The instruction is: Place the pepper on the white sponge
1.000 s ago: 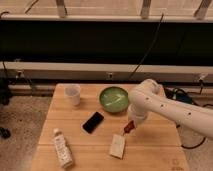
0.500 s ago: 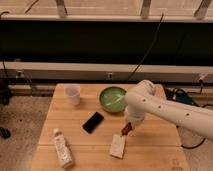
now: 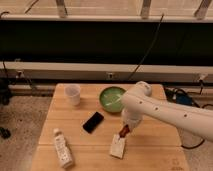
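The white sponge (image 3: 118, 146) lies flat on the wooden table (image 3: 150, 145), near the front middle. The red pepper (image 3: 123, 131) hangs in my gripper (image 3: 124, 128), just above the sponge's far end. The gripper reaches down from the white arm (image 3: 165, 111) that comes in from the right. Whether the pepper touches the sponge I cannot tell.
A black phone (image 3: 93, 122) lies left of the sponge. A white labelled bottle (image 3: 62, 148) lies at the front left. A white cup (image 3: 73, 94) stands at the back left and a green bowl (image 3: 111, 97) at the back middle.
The gripper with the pepper has moved a little left, just over the sponge's far end.
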You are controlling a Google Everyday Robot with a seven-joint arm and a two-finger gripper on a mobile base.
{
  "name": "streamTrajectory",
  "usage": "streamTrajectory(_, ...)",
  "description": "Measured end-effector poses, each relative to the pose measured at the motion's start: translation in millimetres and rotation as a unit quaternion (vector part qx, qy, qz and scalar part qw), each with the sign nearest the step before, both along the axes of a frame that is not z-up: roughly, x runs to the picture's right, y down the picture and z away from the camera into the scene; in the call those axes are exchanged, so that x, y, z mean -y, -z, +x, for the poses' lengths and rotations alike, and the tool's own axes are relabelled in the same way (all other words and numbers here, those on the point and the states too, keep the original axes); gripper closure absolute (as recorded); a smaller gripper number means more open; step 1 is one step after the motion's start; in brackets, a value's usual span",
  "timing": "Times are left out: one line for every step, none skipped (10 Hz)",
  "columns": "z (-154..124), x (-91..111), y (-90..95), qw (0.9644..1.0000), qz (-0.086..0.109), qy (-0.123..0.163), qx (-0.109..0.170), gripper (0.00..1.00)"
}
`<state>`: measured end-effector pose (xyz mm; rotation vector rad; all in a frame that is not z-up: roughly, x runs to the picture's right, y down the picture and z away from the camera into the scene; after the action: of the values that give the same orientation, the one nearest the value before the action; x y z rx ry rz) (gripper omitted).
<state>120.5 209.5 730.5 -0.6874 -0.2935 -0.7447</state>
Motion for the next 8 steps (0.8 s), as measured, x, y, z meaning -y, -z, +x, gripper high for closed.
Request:
streamTrajectory(-2.6, -3.5, 1.8, 1.0000, -0.001, 0.004, 0.001, 1.00)
streamTrajectory(-4.8, -5.7, 3.2, 1.0000, -0.002, 0.007, 0.002, 1.00)
streamTrajectory(-6.5, -7.8, 4.0, 1.0000, -0.003, 0.009, 0.002, 1.00)
streamTrajectory(-8.6, -9.3, 4.0, 0.9999, -0.003, 0.012, 0.003, 1.00)
streamTrajectory(-10.4, -11.2, 3.9, 0.9999, -0.004, 0.013, 0.004, 1.00)
streamTrajectory(-12.6, -12.6, 3.8, 0.9999, -0.004, 0.014, 0.005, 1.00)
streamTrajectory(-14.1, -15.0, 3.7, 0.9998, -0.006, 0.016, 0.006, 1.00)
streamTrajectory(-15.0, -16.7, 3.7, 0.9998, -0.007, 0.017, 0.007, 1.00)
